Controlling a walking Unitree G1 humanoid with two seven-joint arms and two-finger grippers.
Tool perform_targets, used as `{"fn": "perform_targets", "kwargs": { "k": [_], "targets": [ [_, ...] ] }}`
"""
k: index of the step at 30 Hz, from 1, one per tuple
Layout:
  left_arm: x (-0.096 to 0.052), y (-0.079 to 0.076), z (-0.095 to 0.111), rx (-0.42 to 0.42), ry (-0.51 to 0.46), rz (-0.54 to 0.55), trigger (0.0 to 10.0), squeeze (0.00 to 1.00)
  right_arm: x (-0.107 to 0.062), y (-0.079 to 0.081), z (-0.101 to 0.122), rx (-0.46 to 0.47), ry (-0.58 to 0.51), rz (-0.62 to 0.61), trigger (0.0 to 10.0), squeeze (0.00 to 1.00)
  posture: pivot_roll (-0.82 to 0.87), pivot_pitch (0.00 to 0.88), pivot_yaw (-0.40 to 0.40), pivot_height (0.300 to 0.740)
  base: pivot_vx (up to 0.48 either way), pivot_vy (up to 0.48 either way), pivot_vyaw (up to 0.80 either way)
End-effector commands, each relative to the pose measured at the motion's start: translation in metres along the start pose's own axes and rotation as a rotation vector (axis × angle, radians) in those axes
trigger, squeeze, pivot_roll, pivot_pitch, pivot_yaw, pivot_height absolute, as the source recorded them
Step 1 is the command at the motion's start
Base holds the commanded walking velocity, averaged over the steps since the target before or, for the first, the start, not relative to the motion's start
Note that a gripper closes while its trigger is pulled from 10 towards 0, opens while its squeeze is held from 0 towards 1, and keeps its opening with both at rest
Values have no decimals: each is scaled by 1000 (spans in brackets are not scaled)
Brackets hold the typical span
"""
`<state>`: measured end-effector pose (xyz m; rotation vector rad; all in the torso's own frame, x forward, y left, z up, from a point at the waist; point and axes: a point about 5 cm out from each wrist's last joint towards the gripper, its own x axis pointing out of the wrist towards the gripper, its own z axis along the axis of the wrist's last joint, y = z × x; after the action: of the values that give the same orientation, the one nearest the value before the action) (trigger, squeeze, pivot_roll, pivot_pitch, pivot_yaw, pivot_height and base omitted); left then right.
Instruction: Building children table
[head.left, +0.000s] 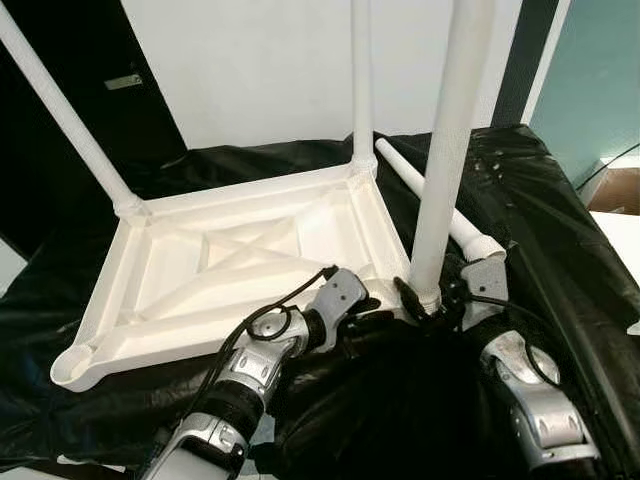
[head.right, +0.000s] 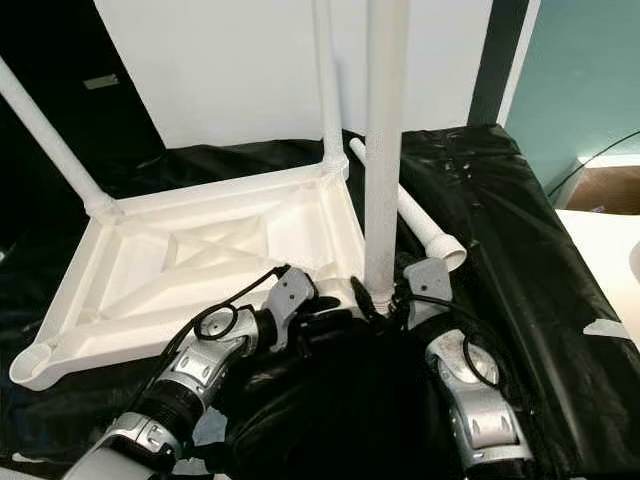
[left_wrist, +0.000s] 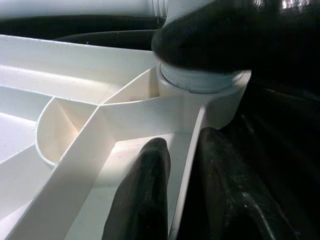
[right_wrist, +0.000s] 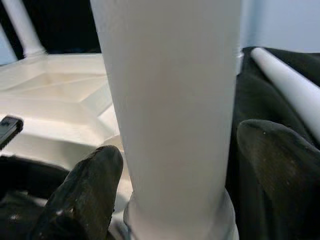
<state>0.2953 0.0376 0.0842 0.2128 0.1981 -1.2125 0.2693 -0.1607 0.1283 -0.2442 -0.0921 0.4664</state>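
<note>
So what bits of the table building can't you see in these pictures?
- Tops of the upright white plastic legs: cut off by the upper edge of the eye views.
- Near-corner socket of the upside-down white plastic tabletop: hidden behind the right pincer.
- Whether that leg is fully seated: the right wrist view is too close.
</note>
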Motion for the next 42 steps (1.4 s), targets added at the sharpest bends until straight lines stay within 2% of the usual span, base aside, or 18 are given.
{"fn": "perform_targets", "kwargs": {
  "k": [1,7,8,12,16,17,18,19,21,25,29,33,34,36,37,38,39,42],
  "targets": [
    [-6,-15,-36,-82,148,-79,10000,0,3,1,1,-3,-7,52,10000,0,-28,0,105,740,0,0,0],
    [-5,-12,-33,-74,145,-70,10000,0,4,-4,-2,5,34,132,10000,0,-25,0,101,740,0,0,0],
    [-5,-12,-33,-74,144,-68,10000,0,3,-3,-3,3,40,172,0,0,-23,0,91,740,0,0,0],
    [-5,-13,-33,-76,143,-65,10000,0,1,-1,-5,35,58,227,0,0,-25,0,91,740,0,0,0],
    [-5,-12,-33,-76,144,-64,10000,0,2,-3,-5,30,46,161,0,0,-27,0,91,740,0,0,0],
    [-5,-12,-33,-76,142,-65,10000,0,2,1,-6,72,36,85,0,0,-31,0,90,740,0,0,0],
    [-5,-12,-33,-76,142,-65,10000,0,2,1,-6,72,36,85,0,0,-31,0,90,740,0,0,0],
    [-4,-13,-32,-75,139,-66,10000,0,0,8,-7,140,25,-30,0,0,-33,0,90,740,0,0,0],
    [-3,-13,-31,-75,137,-66,10000,0,-2,11,-7,160,15,-89,0,0,-42,0,89,740,0,0,0],
    [-1,-12,-30,-75,133,-65,10000,0,-7,14,-6,162,-16,-205,0,0,-60,0,85,740,0,0,0],
    [1,-12,-28,-72,129,-68,10000,0,-9,-5,-1,109,-53,-385,0,0,-74,0,86,740,0,0,0],
    [1,-12,-28,-69,133,-75,10000,0,-10,-4,-1,98,-56,-390,0,0,-86,0,96,740,0,0,0],
    [1,-12,-28,-68,134,-76,10000,0,-9,-1,-2,98,-49,-373,5882,0,-86,0,96,740,0,0,0],
    [1,-11,-28,-66,135,-79,10000,0,-7,5,-2,91,-38,-322,5882,0,-86,0,96,740,0,0,0],
    [1,-11,-28,-66,135,-80,10000,0,-5,7,-1,85,-42,-290,10000,1000,-88,0,104,740,0,0,0],
    [1,-11,-28,-65,136,-81,10000,0,-3,11,1,89,-56,-233,10000,1000,-88,0,104,740,0,0,0],
    [1,-11,-28,-64,138,-84,10000,0,0,17,4,75,-65,-112,10000,1000,-97,0,112,740,0,0,0],
    [1,-11,-28,-64,139,-86,10000,0,2,19,4,49,-57,-32,10000,1000,-97,0,112,740,0,0,0]
  ]
}}
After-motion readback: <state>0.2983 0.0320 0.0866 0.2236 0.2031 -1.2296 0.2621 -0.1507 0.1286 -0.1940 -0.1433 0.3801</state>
